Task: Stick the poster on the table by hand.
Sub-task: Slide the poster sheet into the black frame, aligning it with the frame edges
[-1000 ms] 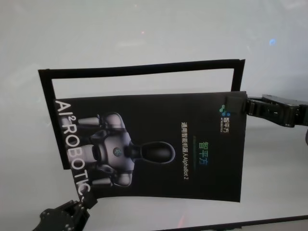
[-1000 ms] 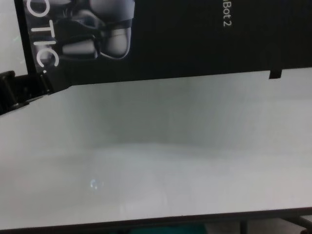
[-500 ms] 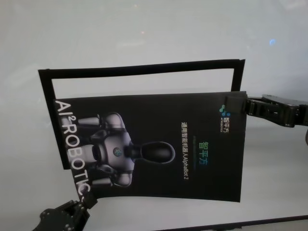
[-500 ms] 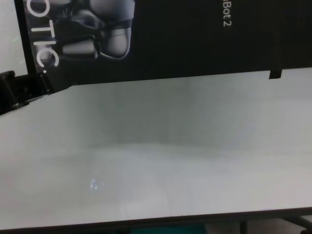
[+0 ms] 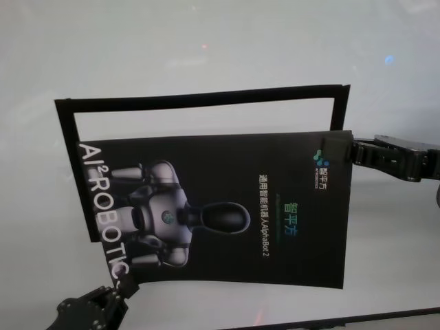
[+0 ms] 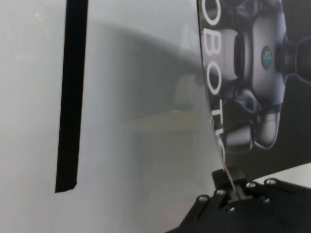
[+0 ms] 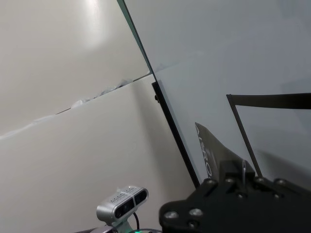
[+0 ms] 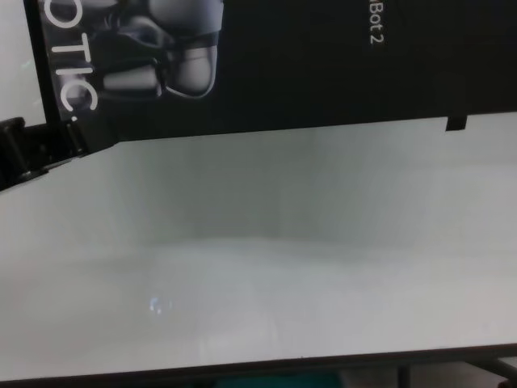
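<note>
I see the large glossy black poster with white lettering and a grey-white robot picture (image 5: 227,210) spread above the wide white glossy table (image 5: 206,48), in front of a thin black rectangular frame outline (image 5: 199,100) on the tabletop. My left gripper, a black segmented mechanical hand (image 5: 117,292), is at the poster's near left corner, jaws closed on the sheet edge; the left wrist view confirms the pinch (image 6: 233,187). My right gripper (image 5: 347,148) is at the far right corner, jaws closed on that corner.
</note>
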